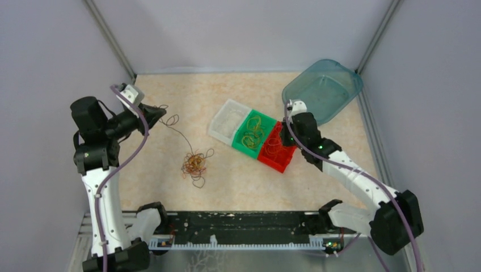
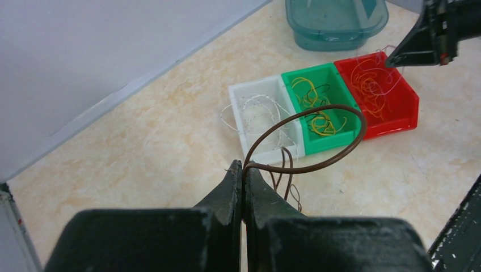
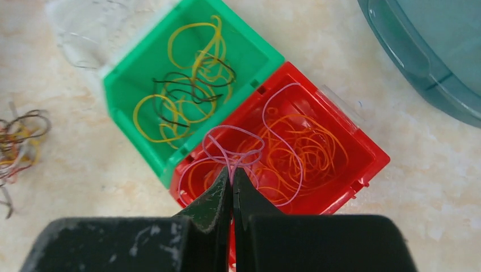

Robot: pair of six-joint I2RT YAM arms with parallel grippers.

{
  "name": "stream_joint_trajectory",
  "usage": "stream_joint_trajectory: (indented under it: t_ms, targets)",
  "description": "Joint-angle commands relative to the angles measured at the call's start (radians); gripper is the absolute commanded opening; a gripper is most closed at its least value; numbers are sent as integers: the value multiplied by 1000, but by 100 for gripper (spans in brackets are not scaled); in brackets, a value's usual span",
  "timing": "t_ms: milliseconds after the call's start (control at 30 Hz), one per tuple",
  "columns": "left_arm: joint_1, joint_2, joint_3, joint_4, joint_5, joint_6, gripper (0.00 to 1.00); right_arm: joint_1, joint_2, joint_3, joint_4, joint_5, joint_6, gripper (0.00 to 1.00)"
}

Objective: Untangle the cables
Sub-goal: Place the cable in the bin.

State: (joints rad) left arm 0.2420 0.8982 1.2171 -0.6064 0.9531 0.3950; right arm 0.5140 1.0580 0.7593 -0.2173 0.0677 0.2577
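Two loops were pinched: my left gripper (image 2: pixel 243 170) was clamped shut on a thin brown rubbery cable loop (image 2: pixel 317 136) arching just ahead of its tips. My right gripper (image 3: pixel 231 175) was shut on a thin pink cable loop (image 3: pixel 238 147) above the red plastic bin (image 3: pixel 363 170). That bin and the green plastic bin (image 3: pixel 130 68) beside it already held sorted loops. A small mixed tangle of thin cable loops (image 1: pixel 194 165) lay well left of my right gripper, so I judged the sorting partly done.

Pale grey matte walls (image 1: pixel 238 34) are enclosing a beige marbled tabletop (image 1: pixel 187 90); a grey metal corner post (image 1: pixel 110 38) is rising beyond the left gripper (image 1: pixel 163 114).
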Motion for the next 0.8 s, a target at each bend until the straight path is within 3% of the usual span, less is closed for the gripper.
stream_joint_trajectory:
  t_ms: [0,100,300,367,600,700,767]
  targets:
    - [-3,-2,43,-10,85,-50,0,-9,108,10,-19,152,27,0]
    - [-3,-5,39,-12,84,-43,0,-9,161,6,-25,192,46,2]
    - [-3,2,38,-13,96,-43,0,-9,147,63,-73,243,50,46]
    - [-3,5,42,-13,103,-48,0,-9,109,93,-78,226,32,55]
    - [-3,12,46,-12,133,-71,0,-9,-6,225,-114,190,7,57]
    - [-3,10,46,-9,154,-88,0,-8,-69,209,26,-25,-12,56]
    - [-3,7,46,6,166,-112,0,9,-91,148,239,-246,17,58]
